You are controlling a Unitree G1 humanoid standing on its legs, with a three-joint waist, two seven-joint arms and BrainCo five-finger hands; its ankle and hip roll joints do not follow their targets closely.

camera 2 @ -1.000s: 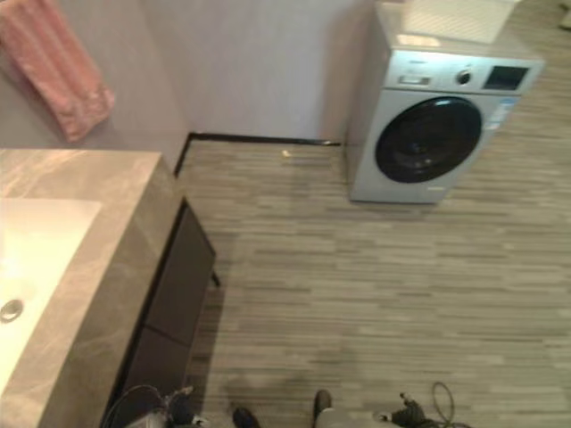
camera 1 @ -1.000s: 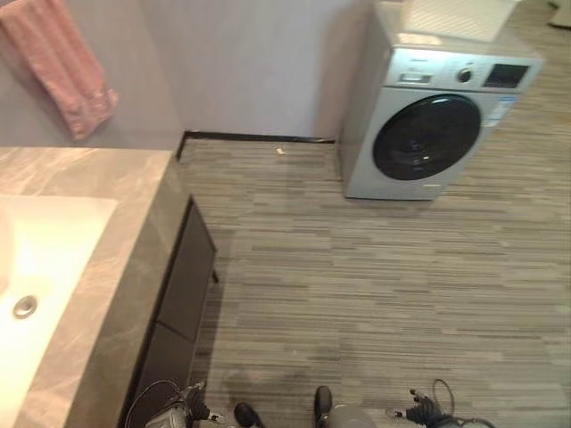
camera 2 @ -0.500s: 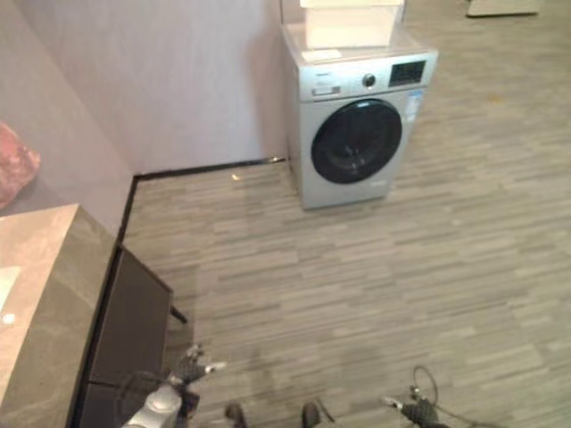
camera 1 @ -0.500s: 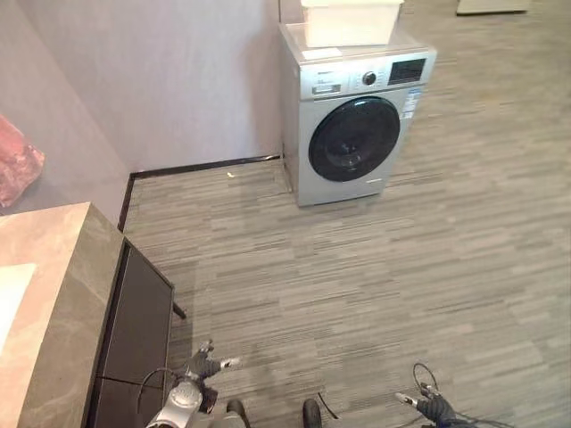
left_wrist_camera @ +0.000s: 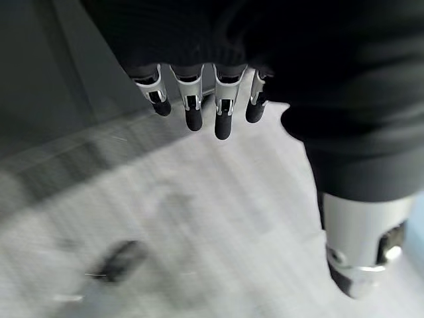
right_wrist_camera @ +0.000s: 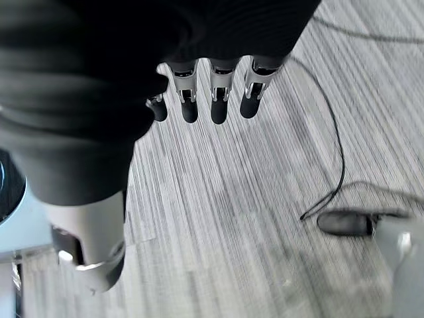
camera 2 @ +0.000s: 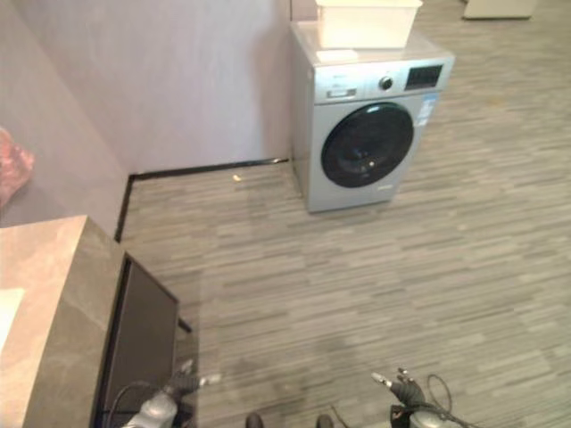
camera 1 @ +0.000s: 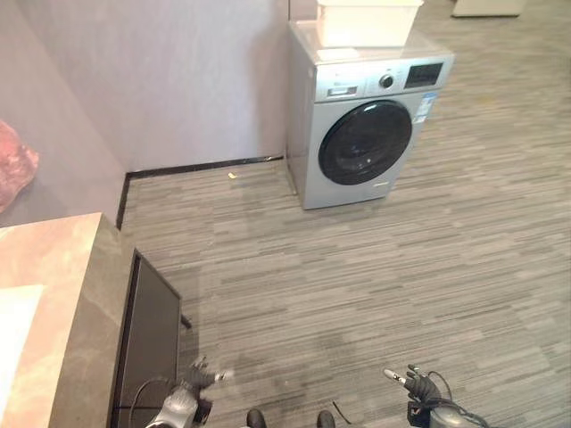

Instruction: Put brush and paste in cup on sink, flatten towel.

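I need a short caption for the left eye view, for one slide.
Both open hands, left and right, hang over striped grey floor; silver front-loading washing machine stands against the wall.

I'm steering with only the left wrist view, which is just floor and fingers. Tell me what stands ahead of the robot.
Observer: A washing machine stands against the far wall, with a white tub on top of it.
Operator: Locate the towel.
Observer: A pink towel hangs at the robot's left, beyond the sink counter.
Operator: Check the right hand.
Observer: The right hand is open over the floor, holding nothing.
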